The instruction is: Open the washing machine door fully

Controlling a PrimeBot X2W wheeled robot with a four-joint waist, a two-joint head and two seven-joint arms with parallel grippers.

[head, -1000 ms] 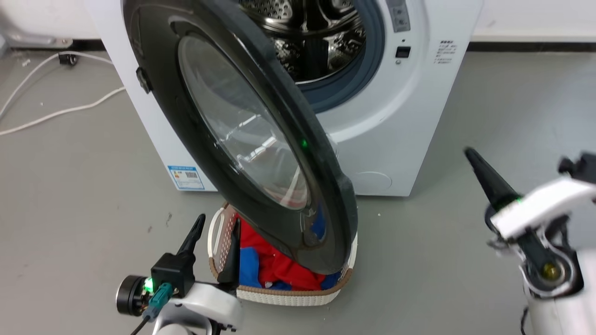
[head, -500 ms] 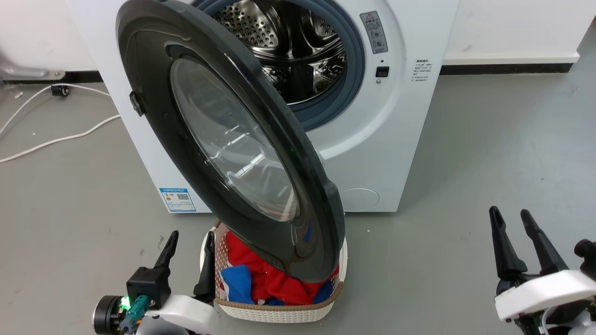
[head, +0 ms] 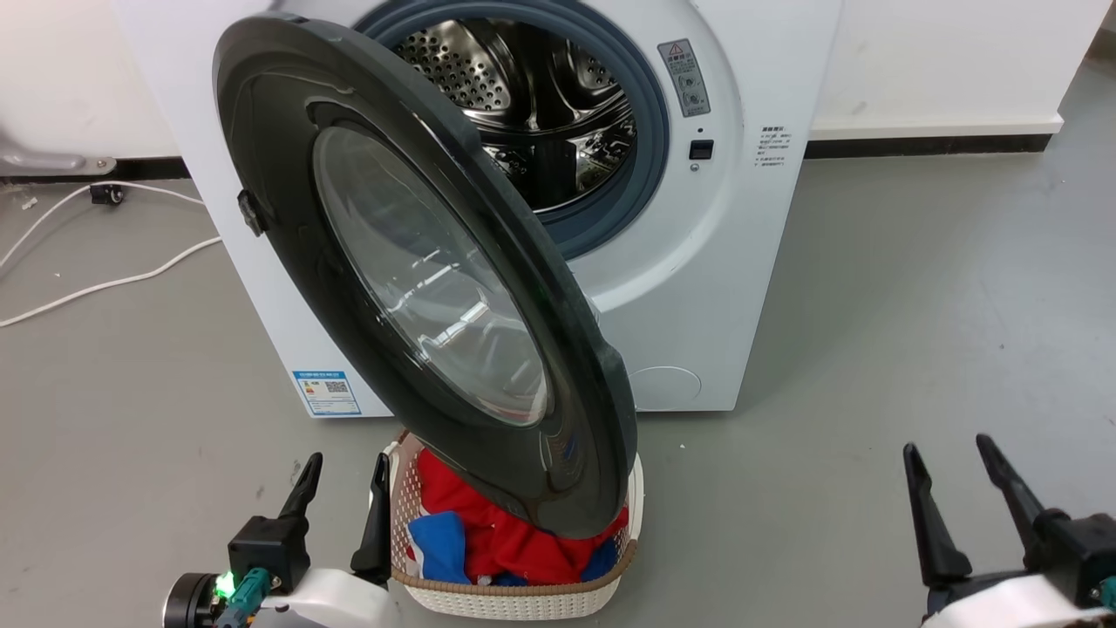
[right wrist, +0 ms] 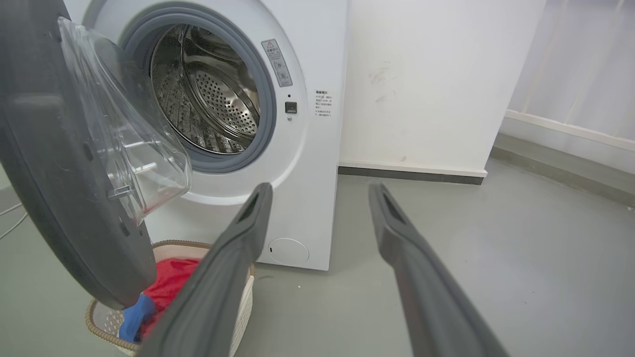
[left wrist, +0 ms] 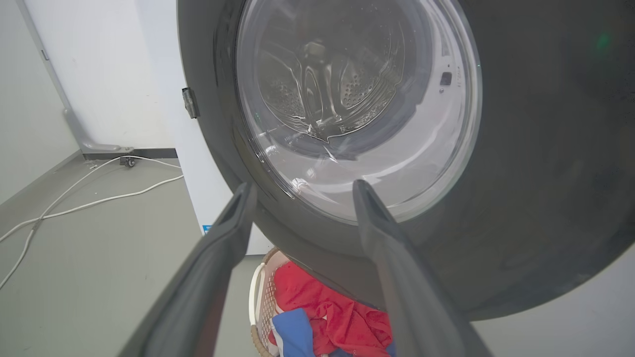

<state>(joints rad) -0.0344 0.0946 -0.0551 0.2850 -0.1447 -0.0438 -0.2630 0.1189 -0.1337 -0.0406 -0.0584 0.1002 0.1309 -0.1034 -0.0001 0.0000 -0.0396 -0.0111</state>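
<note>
Two grippers, nearest items. Left gripper (head: 346, 467): low at the left, fingers spread apart, holding nothing; its right finger sits just beside the rim of the laundry basket (head: 523, 602). Right gripper (head: 947, 449): low at the right over bare floor (head: 872, 349), fingers likewise spread, empty, well apart from everything.

One laundry basket: white weave, brown rim, red and blue clothes (head: 488, 536) inside. It stands on the floor in front of the machine, beneath the door's lower edge. Whether door and basket touch cannot be told.

One washing machine door (head: 418, 279): black disc with a clear domed window, hinged at the machine's left side. It is swung out to stand roughly edge-on to the machine front, free edge toward the robot. The outer face is toward the left gripper; the glass bowl bulges toward the right gripper's side. Judged partly open, with swing remaining.

One washing machine (head: 697, 288): white, steel drum (head: 540, 113) exposed. One white cable (head: 105, 283): on the floor at far left.

Handling note, as judgement: the step in hand is a push leftward. Right gripper looks best placed. Contact should fall on the black rim near the free edge, not on the glass bowl, and should follow the hinge arc. Left gripper stands in the likely swing path and should move clear first.
</note>
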